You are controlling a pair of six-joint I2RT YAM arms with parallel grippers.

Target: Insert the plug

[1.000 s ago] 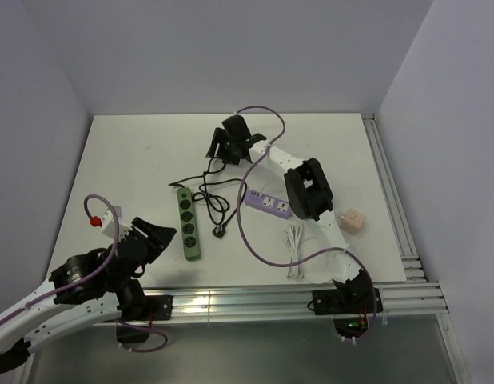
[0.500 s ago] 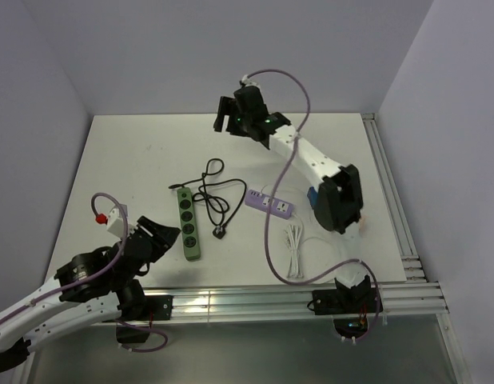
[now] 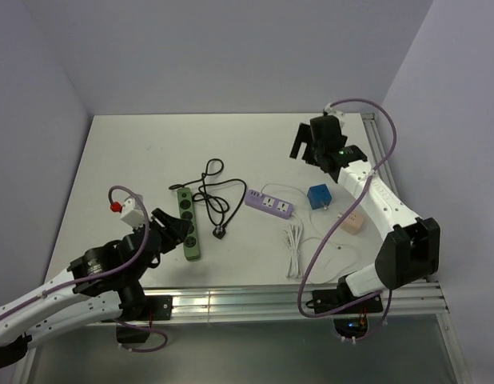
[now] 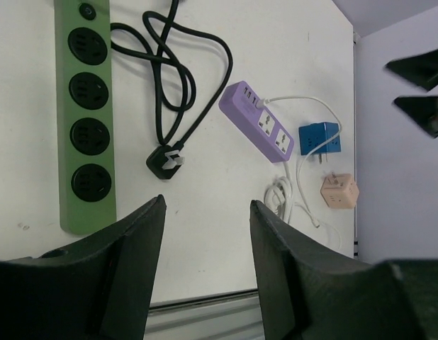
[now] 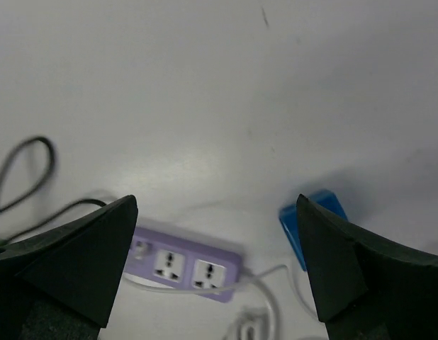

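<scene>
On the white bench (image 3: 135,160), just right of the flat lilac two-socket power strip (image 3: 269,204): small bright blue boxy plug (image 3: 318,197), near the strip's right end but not touching it, loose, in neither gripper, metal pins toward the bench's near edge. Also right of the lilac strip but nearer the front, past the blue plug: pale peach cube adapter (image 3: 351,223). In front of the lilac strip: coiled thin white cable (image 3: 292,248), one strand looping round toward the blue plug. Left of the lilac strip: tangled black cord (image 3: 209,188) ending in a black plug (image 3: 221,233), then a long green four-socket strip (image 3: 188,224) lying front to back. Well left of the lilac strip, over the green strip's near end: left gripper (image 3: 173,226), fingers moderately spread, nothing between them. Behind and right of the lilac strip, raised off the bench: right gripper (image 3: 305,146), fingers spread wide, likewise pinching nothing.
</scene>
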